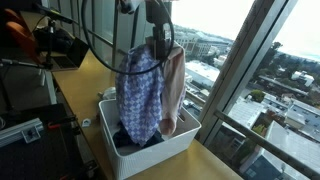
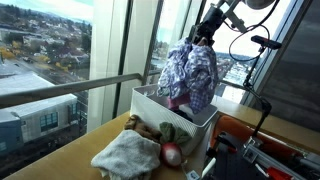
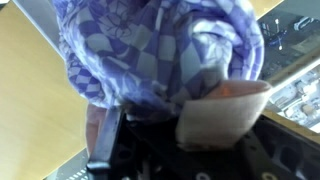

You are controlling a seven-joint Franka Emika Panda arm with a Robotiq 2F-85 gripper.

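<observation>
Firmly, my gripper (image 1: 159, 40) is clamped on the checkered cloth (image 1: 140, 92), which hangs lengthwise from twelve down to six o'clock, its lower end reaching into the white basket (image 1: 160, 156); purple-and-white, crumpled.

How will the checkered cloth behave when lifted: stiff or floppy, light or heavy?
Probably floppy: the checkered cloth hangs in loose folds below the gripper. Likely light, since it dangles from one pinched spot. It may snag the basket, as its lower edge hangs near the rim.
</observation>
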